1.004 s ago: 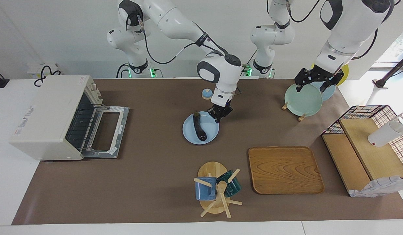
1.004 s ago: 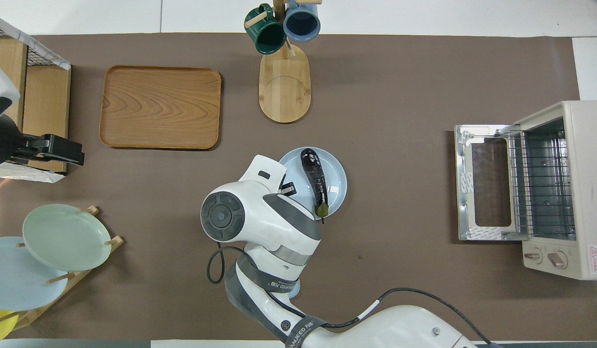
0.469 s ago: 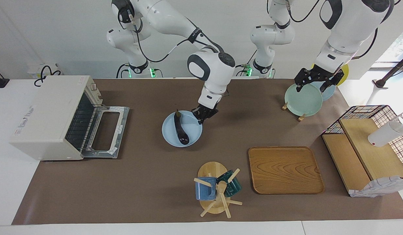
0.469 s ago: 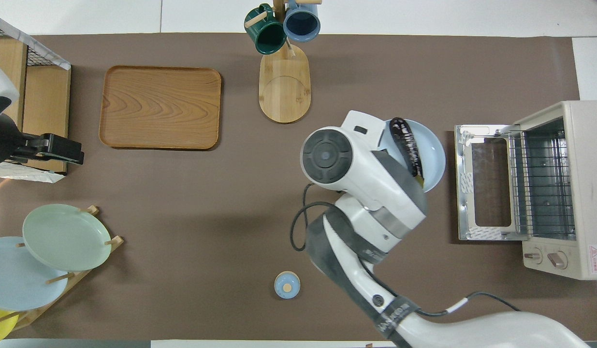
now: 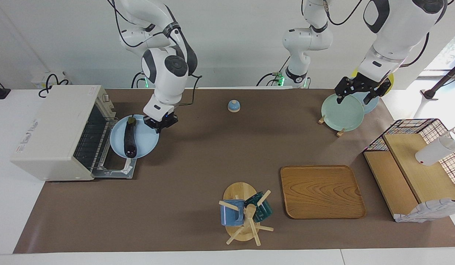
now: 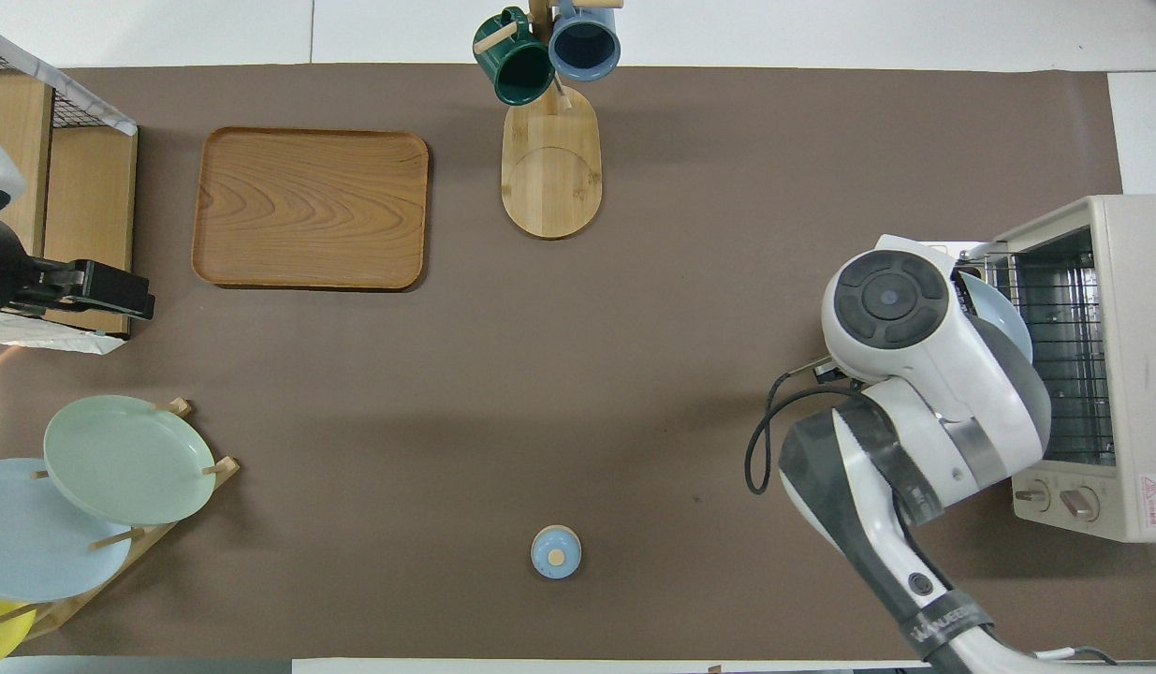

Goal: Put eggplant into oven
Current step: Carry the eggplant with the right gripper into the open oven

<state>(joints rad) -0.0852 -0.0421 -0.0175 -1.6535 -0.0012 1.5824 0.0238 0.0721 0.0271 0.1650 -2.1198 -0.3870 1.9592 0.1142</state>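
Note:
The dark purple eggplant [image 5: 129, 140] lies on a light blue plate [image 5: 144, 143]. My right gripper [image 5: 159, 125] is shut on that plate's rim and holds it up over the lowered door [image 5: 115, 170] of the cream-white oven [image 5: 54, 129], just in front of the wire rack inside. In the overhead view the right arm hides the eggplant; only an edge of the plate [image 6: 1006, 318] shows beside the oven [image 6: 1125, 281]. My left gripper [image 5: 358, 96] hangs open near the wire-and-wood rack at the left arm's end of the table, holding nothing.
A mug tree [image 5: 244, 215] with two mugs and a wooden tray [image 5: 321, 191] lie farther from the robots. A small blue knob [image 5: 233, 106] sits near the robots. A wire-and-wood rack [image 5: 415, 165] stands at the left arm's end, beside the plate stand.
My right arm has carried the plate with the eggplant from the middle of the table toward the oven, ending over the open door. The left arm has barely moved.

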